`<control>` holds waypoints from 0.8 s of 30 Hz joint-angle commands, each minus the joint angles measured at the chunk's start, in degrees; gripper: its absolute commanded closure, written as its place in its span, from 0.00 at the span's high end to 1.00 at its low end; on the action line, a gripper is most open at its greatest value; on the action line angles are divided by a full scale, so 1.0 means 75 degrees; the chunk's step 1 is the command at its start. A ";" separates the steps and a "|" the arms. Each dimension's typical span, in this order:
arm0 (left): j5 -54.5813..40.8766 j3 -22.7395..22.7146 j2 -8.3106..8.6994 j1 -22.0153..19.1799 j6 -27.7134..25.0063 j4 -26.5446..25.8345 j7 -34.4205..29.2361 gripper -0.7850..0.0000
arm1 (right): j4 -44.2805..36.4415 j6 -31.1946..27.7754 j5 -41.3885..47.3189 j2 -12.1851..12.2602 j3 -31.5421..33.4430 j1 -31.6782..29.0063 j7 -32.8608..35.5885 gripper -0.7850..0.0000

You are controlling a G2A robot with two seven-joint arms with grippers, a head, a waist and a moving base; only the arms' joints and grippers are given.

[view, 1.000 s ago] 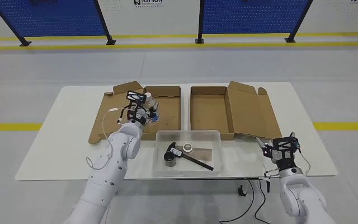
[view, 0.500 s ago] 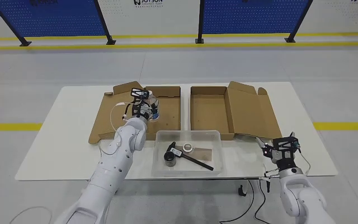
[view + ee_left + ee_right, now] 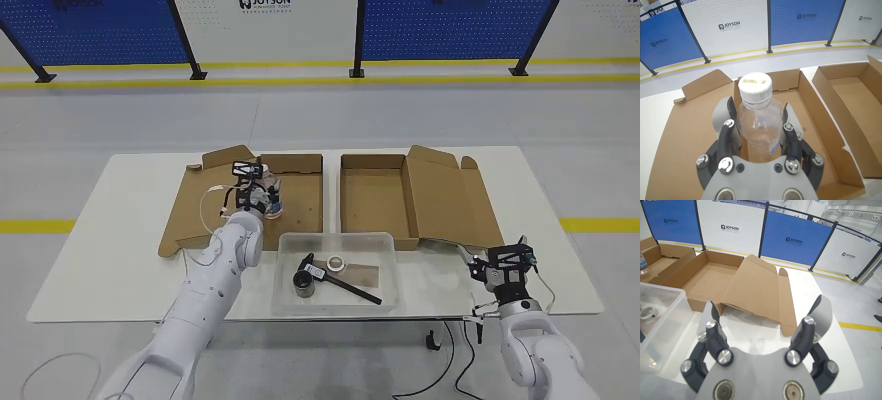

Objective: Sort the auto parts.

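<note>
Two cardboard boxes [image 3: 305,215] [image 3: 372,205]; one bottle [image 3: 757,117]; one clear bin [image 3: 335,235]; one ring [image 3: 337,264].

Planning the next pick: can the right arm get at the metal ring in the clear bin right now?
Probably yes. The right gripper is open and holds nothing, the clear bin has no lid, and the metal ring lies uncovered inside.

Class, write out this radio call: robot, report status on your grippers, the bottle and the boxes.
Left gripper shut on bottle, upright in left box. Right gripper open, beside right box. Tray holds ring and black tool.
</note>
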 commanded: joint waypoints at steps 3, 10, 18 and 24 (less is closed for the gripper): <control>0.0040 0.0040 -0.0041 -0.0056 -0.0013 0.0204 0.0141 0.15 | 0.0000 0.0000 0.0000 0.0000 0.0000 0.0000 0.0000 1.00; 0.0130 0.0084 -0.0088 -0.0115 -0.0119 0.0409 0.0190 1.00 | 0.0000 0.0000 0.0000 0.0000 0.0000 0.0000 0.0000 1.00; 0.0443 0.0048 -0.0064 -0.0044 -0.0260 0.0165 0.0271 1.00 | 0.0000 0.0000 0.0000 0.0000 0.0000 0.0000 0.0000 1.00; 0.0709 -0.0074 0.0003 0.0145 -0.0369 -0.0312 0.0207 1.00 | 0.0000 0.0000 0.0000 0.0000 0.0000 0.0000 0.0000 1.00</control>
